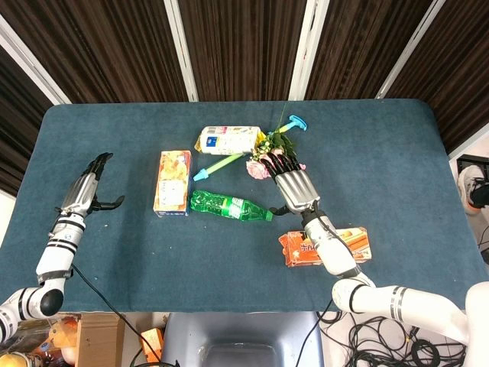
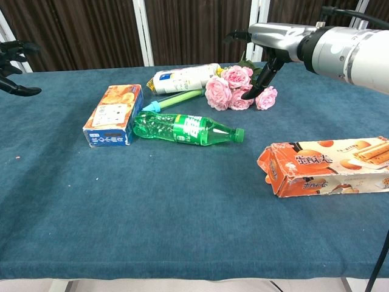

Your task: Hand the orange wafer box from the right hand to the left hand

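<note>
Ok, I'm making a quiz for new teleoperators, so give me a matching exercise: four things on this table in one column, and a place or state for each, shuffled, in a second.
Things:
1. orange wafer box
2. green bottle
3. pink roses
4. left hand

Places or states:
A. lying on its side, cap toward the robot's right
B. holding nothing, fingers apart, over the table's left side
C. lying flat at the table's near right, not held
D. under the right hand, which hovers just above

Pairs: 1-C, 2-A, 3-D, 4-B
</note>
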`<state>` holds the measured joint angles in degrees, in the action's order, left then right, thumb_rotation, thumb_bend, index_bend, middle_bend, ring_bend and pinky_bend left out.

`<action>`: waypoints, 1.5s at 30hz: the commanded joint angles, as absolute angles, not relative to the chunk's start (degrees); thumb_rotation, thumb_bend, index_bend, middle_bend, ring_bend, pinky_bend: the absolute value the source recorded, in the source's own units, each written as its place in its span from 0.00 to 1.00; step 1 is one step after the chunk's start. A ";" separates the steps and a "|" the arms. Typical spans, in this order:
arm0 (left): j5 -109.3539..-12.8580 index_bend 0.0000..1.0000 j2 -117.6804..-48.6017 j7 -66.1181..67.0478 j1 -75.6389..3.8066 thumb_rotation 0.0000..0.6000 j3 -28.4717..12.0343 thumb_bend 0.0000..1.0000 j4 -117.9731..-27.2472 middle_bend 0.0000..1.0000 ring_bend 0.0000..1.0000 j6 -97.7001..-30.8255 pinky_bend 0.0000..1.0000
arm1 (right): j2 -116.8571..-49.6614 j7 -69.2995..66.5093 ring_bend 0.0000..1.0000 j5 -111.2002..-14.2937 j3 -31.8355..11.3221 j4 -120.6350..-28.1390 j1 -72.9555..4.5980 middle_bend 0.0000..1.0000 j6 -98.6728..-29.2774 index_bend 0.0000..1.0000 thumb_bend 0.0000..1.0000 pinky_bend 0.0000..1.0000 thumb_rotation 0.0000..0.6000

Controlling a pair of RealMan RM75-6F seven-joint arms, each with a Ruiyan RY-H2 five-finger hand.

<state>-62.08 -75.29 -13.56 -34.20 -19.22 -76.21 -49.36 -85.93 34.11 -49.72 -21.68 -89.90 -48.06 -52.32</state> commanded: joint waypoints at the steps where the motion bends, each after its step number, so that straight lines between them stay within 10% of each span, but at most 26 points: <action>1: -62.23 0.00 -74.03 -12.15 -33.57 1.00 -18.75 0.28 -78.03 0.02 0.02 -50.86 0.14 | -85.39 34.99 0.00 -48.64 -20.90 -90.75 -48.74 0.00 -53.52 0.00 0.05 0.00 1.00; 16: -82.43 0.00 -59.71 3.12 -13.10 1.00 0.07 0.27 -98.97 0.01 0.00 -76.18 0.13 | -59.84 7.34 0.00 -80.36 -2.64 -99.66 -28.01 0.00 -61.50 0.00 0.05 0.02 1.00; 23: -91.96 0.00 -66.03 7.45 -4.49 1.00 7.01 0.27 -92.38 0.01 0.00 -86.25 0.13 | -64.77 -9.37 0.00 -89.87 4.32 -82.46 -23.30 0.00 -63.77 0.00 0.05 0.00 1.00; 40: -92.30 0.00 -69.72 6.25 -3.61 1.00 6.06 0.28 -87.86 0.01 0.00 -85.20 0.13 | -76.99 -19.25 0.00 -92.53 4.59 -67.06 -26.22 0.04 -59.36 0.00 0.05 0.02 1.00; 45: -92.45 0.00 -69.14 6.58 -3.82 1.00 5.78 0.27 -88.55 0.01 0.00 -84.77 0.13 | -78.39 -18.33 0.33 -91.95 4.21 -65.86 -26.62 0.38 -58.76 0.40 0.11 0.42 1.00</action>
<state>-92.39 -69.27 6.50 -3.78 5.78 -88.39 -84.88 -78.31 -18.86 -92.00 4.14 -66.02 -26.47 -59.13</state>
